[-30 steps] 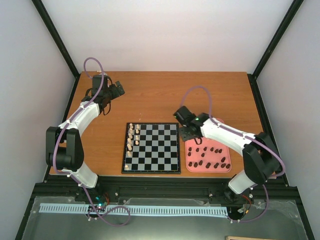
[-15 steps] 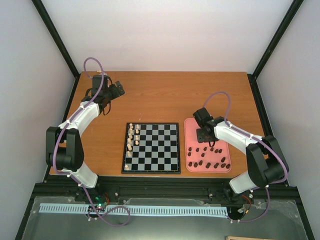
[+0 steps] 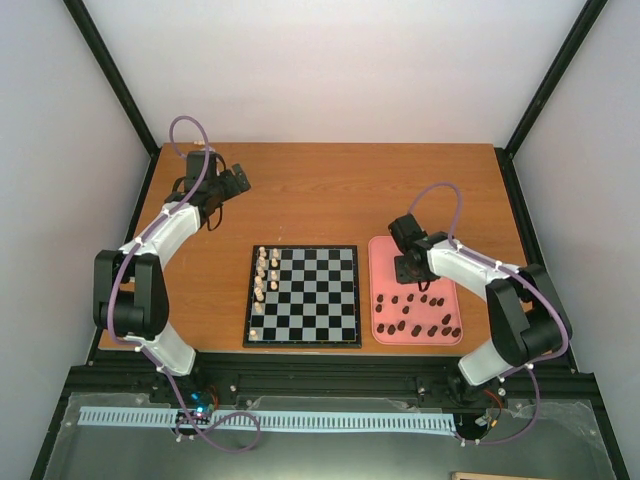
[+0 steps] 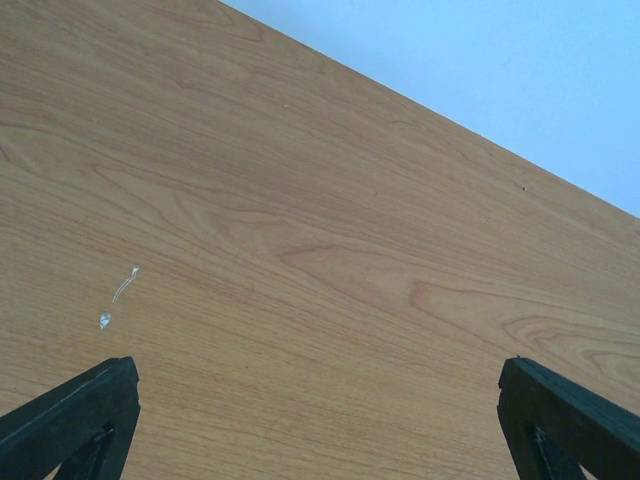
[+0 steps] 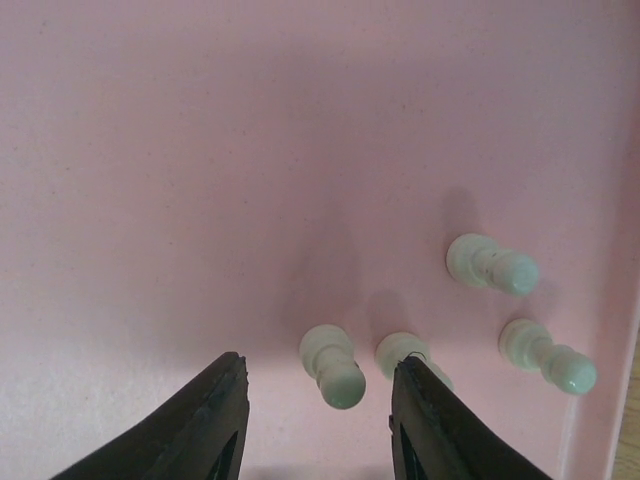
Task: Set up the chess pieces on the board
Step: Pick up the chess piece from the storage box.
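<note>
between the right gripper jaws sits a pale pawn, apparently untouched.

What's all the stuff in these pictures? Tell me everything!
board: one, black and grey checks, middle of the table
cream pieces: about ten, cream, on the board's left columns
tray: one, pink, right of the board
dark pieces: a dozen or so, brown, tray's near half
pale pieces: four, pale, in the tray
table: one, brown wood
arms: two, white and black
left fingers: open, over bare far-left table
right fingers: open, one pale piece between them
</note>
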Robot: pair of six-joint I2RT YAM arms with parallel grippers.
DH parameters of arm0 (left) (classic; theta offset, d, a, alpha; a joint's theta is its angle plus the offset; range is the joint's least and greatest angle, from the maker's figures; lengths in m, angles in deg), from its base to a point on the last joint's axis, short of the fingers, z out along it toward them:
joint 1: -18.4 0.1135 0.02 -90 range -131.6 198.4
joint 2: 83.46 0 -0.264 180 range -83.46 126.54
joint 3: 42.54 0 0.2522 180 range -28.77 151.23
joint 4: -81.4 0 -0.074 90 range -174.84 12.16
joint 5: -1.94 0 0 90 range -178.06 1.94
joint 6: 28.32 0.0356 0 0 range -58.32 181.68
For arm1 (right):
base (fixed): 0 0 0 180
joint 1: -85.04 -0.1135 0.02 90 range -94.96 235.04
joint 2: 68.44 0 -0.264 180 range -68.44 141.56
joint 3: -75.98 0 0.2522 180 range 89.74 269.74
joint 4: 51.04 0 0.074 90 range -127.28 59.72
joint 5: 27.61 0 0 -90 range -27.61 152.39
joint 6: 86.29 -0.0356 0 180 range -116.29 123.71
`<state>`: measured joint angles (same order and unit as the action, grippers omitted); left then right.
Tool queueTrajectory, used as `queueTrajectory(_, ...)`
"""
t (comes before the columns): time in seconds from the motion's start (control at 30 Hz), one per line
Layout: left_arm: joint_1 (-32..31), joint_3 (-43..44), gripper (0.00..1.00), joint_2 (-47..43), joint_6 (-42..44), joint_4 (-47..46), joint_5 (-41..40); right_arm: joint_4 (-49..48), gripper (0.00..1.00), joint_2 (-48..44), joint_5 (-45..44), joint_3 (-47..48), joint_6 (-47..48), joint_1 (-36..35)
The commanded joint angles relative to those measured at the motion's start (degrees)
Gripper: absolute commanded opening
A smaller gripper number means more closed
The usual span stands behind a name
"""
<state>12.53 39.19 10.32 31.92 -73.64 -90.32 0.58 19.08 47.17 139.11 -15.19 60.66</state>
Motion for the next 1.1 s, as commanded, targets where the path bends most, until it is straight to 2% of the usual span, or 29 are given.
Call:
queueTrajectory(0.0,0.31,1.55,1.0,0.26,0.23,-0.83,0.07,-1.6,0.4,1.42,-0.06,1.04,0.53,0.86)
queueTrajectory(0.13,0.29,1.56,1.0,0.39,0.23,-0.83,-0.09,-1.78,0.28,2.4,-0.12,1.17,0.76,1.26)
queueTrajectory(0.5,0.29,1.65,1.0,0.58,0.22,-0.83,-0.11,-1.99,0.13,1.72,1.14,0.99,0.88,1.62)
queueTrajectory(0.6,0.31,1.65,1.0,0.45,0.27,-0.74,-0.17,-1.83,0.04,1.51,1.27,0.99,1.15,1.62)
queueTrajectory(0.83,0.31,1.51,1.0,0.3,0.23,-0.65,-0.2,-1.29,0.03,-1.13,3.11,2.24,1.14,0.72)
queueTrajectory(1.07,0.28,1.54,1.0,0.25,0.14,-0.65,-0.29,0.72,0.03,-5.2,5.65,10.37,0.28,-8.97)
